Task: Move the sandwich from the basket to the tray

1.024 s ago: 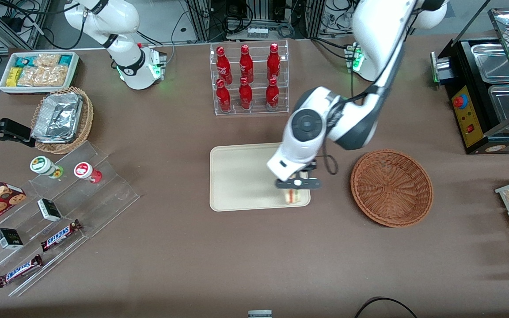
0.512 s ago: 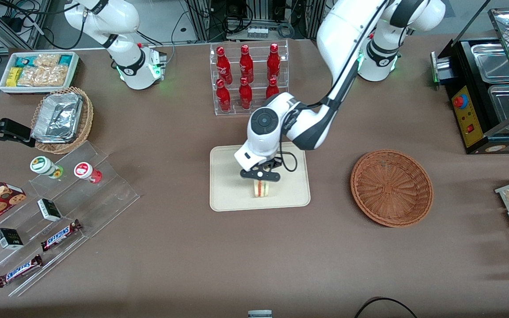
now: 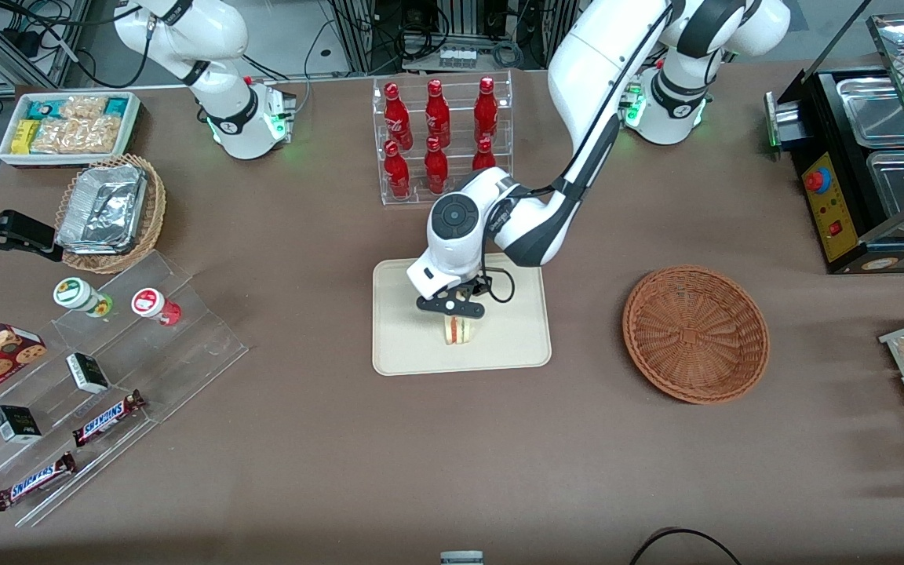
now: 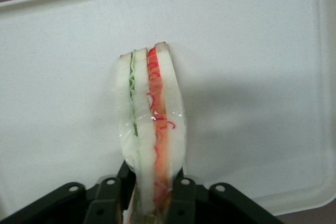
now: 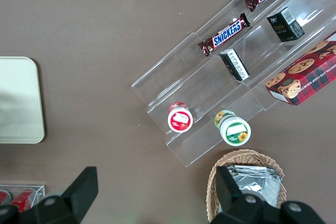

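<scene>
**Item 1 — sandwich** (image 3: 458, 330): triangular white-bread wedge, green and red-orange filling along the cut edge. Location: over the tray, about mid-width, in the half nearer the front camera. Status: held; the wrist view shows bread (image 4: 152, 124) rising from between the fingers, with tray surface all round it. Whether its lower tip already touches the tray cannot be told.

**Item 2 — gripper** (image 3: 452, 308): left arm's, positioned low over the tray, directly above the sandwich. Fingers (image 4: 181, 192) pinch the wedge at its crust end, one on each bread face.

**Item 3 — tray** (image 3: 405, 345): cream-beige, rectangular, low rim, rounded corners. Location: centre of the table, nearer the front camera than the bottle rack (image 3: 442, 141). Contents: nothing but the sandwich.

**Item 4 — basket** (image 3: 695, 333): round reddish-brown wicker bowl, toward the working arm's end of the table, well apart from the tray. Contents: none visible.

**Progress assessment:**
- Done, by appearance: sandwich out of the basket and carried over the tray.
- Outstanding, by judgement: spread the fingers, lift the gripper clear.
- Stage: late; roughly the final step remains.

**Remark:** the wedge is held on edge by a narrow grip; on release it may tip onto a flat face. With tray on all sides, a topple would probably still land inside the rim.
</scene>
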